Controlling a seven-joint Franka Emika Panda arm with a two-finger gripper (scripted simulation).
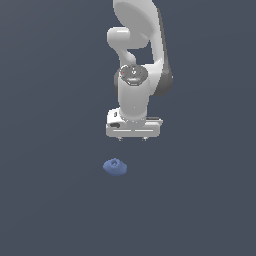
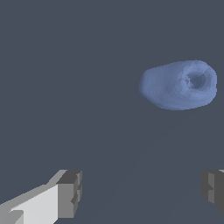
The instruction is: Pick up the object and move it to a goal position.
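While our hand (image 1: pixel 133 138) hangs wide open and empty above the table (image 1: pixel 50 200), the blue lump (image 1: pixel 115 167) lies apart from it, nearer and toward the exterior view's left.

Blue lump (image 1: pixel 115 167): matt, smooth, slightly faceted. Arm (image 1: pixel 135 60): glossy white plastic-looking shell. Tool (image 2: pixel 140 192): white body w/ matt grey pads (image 2: pixel 70 192). Surface (image 1: pixel 50 200): flat matt dark grey.
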